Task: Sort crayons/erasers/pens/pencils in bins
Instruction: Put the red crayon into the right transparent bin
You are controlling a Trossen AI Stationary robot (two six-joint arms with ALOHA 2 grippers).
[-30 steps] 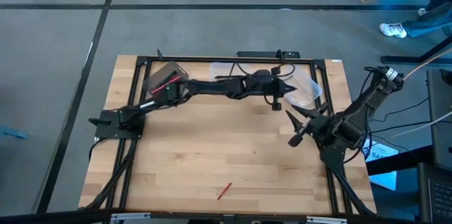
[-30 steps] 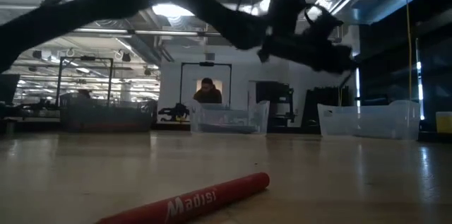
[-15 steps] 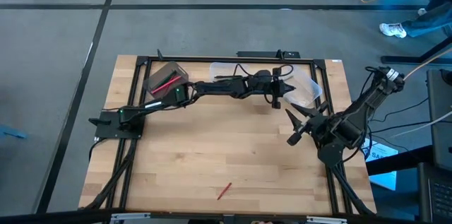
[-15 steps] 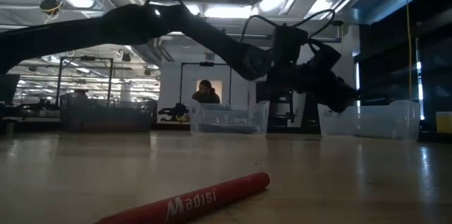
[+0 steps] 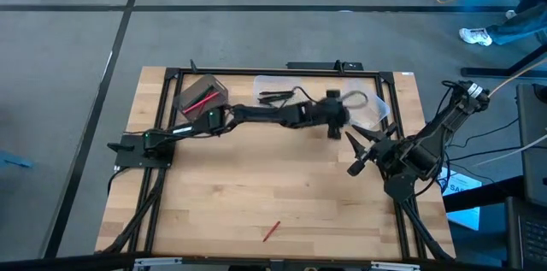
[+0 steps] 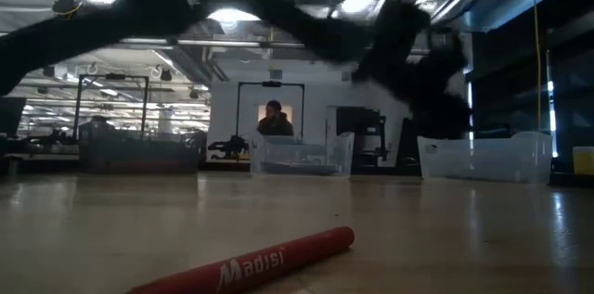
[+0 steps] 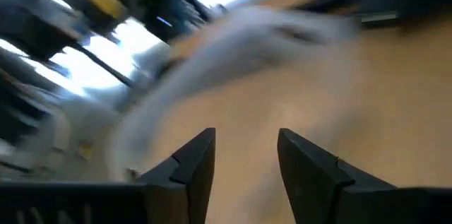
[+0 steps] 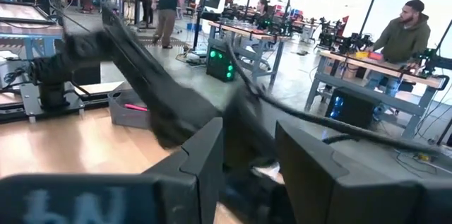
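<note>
Left gripper (image 5: 335, 124): I see my left arm stretched across the back of the table, its tip near the front edge of the clear tubs; in the left wrist view its fingers (image 7: 194, 164) stand parted with bare wood showing in the gap, nothing between them
Right gripper (image 5: 359, 153): my right arm waits at the right side of the table, tip hanging over bare wood just right of centre; in the right wrist view its fingers (image 8: 205, 160) stand apart, nothing held
Red crayon (image 6: 255, 262): lies alone on the wood near the front edge, well apart from both grippers and all bins; in the low view it lies at a slant, close to the camera, white lettering along its side; from above it is a short red stroke (image 5: 271, 231), slightly tilted
Grey bin (image 5: 202, 95): back left corner, red sticks inside; also seen in the right wrist view (image 8: 131, 107) with a pink-red stick lying in it
Clear square bin (image 5: 278, 93): back centre, dark sticks lying inside
Clear round bin (image 5: 373, 110): back right, just beside the left gripper; contents I cannot tell
Table (image 5: 248, 194): pale wood, black frame along the back and sides
Person (image 6: 273, 120): seen far behind the table in the low view
</note>
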